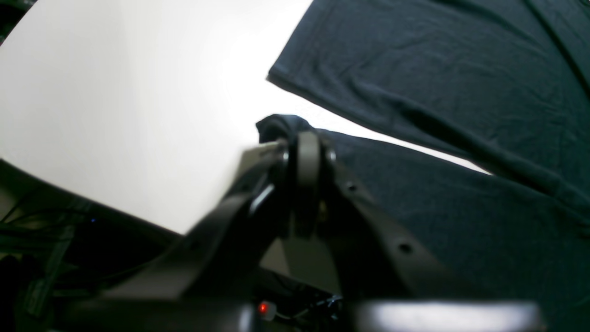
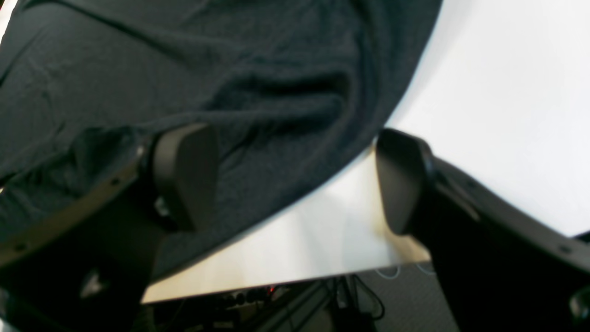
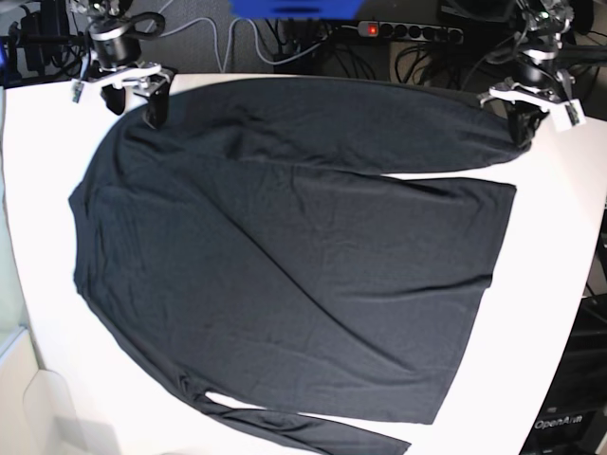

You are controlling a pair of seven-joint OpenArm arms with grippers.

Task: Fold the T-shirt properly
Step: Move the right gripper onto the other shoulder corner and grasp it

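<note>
The black T-shirt (image 3: 285,275) lies spread flat on the white table (image 3: 560,284), with one long sleeve (image 3: 379,128) stretched along the far edge. My left gripper (image 3: 524,128) is shut at that sleeve's end; in the left wrist view a bunch of black cloth (image 1: 281,127) is pinched at the tips of the left gripper (image 1: 299,143). My right gripper (image 3: 136,102) stands open over the T-shirt's far corner on the other side. In the right wrist view the right gripper (image 2: 295,175) has one finger (image 2: 184,175) over the T-shirt (image 2: 258,92) and the other finger (image 2: 401,180) over bare table.
Cables and a power strip (image 3: 408,30) run behind the table's far edge. A dark computer case (image 3: 569,417) stands off the near right corner. The table's edge (image 2: 276,276) runs close under the right gripper. The second sleeve (image 3: 303,431) trails along the near edge.
</note>
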